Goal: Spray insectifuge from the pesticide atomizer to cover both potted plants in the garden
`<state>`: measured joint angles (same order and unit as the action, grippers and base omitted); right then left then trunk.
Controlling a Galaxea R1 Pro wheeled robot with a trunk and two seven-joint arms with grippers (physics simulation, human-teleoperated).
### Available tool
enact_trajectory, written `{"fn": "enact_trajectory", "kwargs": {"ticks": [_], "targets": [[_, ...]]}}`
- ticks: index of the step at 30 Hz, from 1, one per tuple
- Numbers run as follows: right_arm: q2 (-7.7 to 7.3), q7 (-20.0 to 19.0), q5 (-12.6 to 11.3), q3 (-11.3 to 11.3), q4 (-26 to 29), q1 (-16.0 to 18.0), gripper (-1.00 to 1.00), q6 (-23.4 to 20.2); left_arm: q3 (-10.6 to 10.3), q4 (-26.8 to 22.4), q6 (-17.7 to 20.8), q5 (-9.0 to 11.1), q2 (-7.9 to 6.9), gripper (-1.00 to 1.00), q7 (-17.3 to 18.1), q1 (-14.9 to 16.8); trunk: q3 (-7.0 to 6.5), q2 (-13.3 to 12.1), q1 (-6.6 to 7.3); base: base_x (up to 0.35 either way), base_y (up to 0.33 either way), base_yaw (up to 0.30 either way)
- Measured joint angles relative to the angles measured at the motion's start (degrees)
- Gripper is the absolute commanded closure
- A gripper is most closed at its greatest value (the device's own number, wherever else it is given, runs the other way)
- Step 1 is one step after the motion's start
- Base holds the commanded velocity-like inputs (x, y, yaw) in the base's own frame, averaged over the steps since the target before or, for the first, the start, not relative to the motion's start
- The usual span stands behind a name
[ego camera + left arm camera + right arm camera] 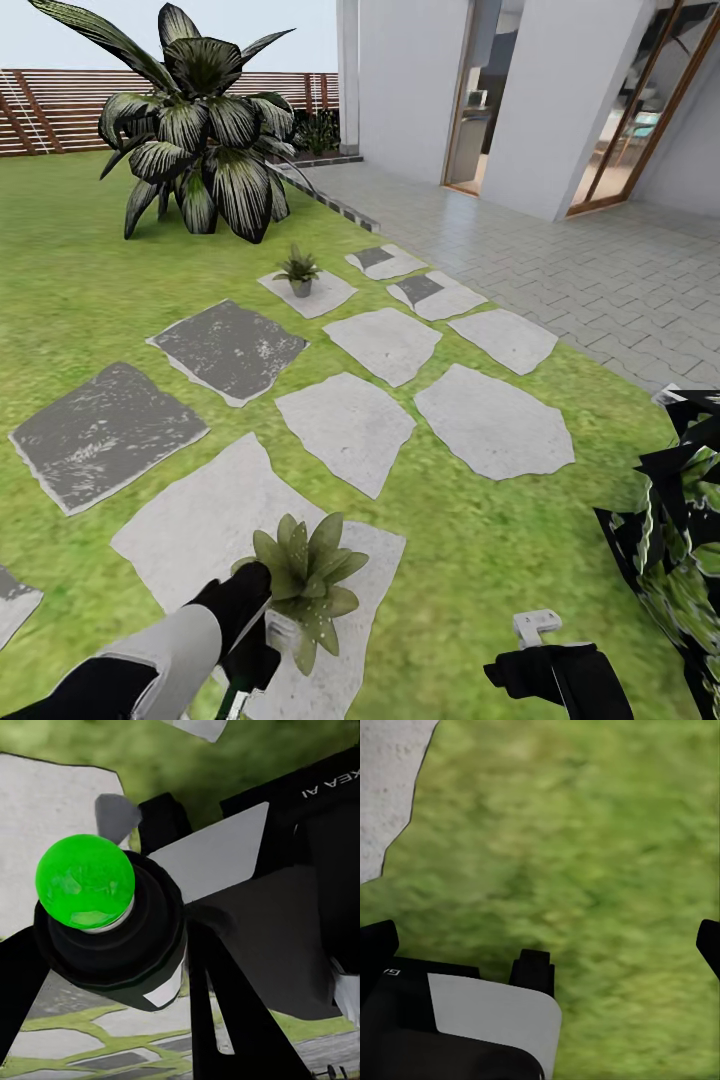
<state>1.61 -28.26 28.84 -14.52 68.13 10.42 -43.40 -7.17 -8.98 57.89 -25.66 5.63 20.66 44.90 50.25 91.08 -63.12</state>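
- The left gripper [161, 937] has its jaws clamped round the pesticide atomizer [112, 922], just beside the near potted plant [305, 575], seemingly placed to spray it.
- The right gripper [545, 640] hangs over grass, jaws spread, empty.
- Beyond, the far potted plant [299, 270] sits on a stepping stone [325, 295].

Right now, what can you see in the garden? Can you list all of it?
Potted plants: two, olive-green; one on the near pale stone by the left gripper, one in a grey pot on a far stone.
Atomizer: one, dark bottle with a bright green top, in the left gripper.
Palm: one, big, striped leaves, far on the lawn.
Stepping stones: about a dozen, grey and white, across the lawn.
Fence: one, brown slats, at the back.
Patio: grey bricks, right, by the house.
Left gripper: black, shut on the atomizer.
Right gripper: black, over grass; open or shut unclear.
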Motion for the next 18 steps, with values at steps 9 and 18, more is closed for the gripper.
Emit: {"fn": "enact_trajectory", "kwargs": {"ticks": [9, 18], "targets": [[0.0, 0.0, 0.0, 0.0, 0.0, 0.0, -1.0, 0.0, -4.2, 0.0, 0.0, -0.1, -0.35, 1.0, 0.0, 4.0, 0.0, 0.0, 0.0, 0.0, 0.0, 0.0], [0.03, -0.1, 0.0, -0.1, -0.1, 0.0, -1.0, 0.0, -13.0, 0.1, 0.0, 0.0, -3.13, 1.0, 0.0, 6.5, 0.0, 0.0, 0.0, 0.0, 0.0, 0.0]]}}
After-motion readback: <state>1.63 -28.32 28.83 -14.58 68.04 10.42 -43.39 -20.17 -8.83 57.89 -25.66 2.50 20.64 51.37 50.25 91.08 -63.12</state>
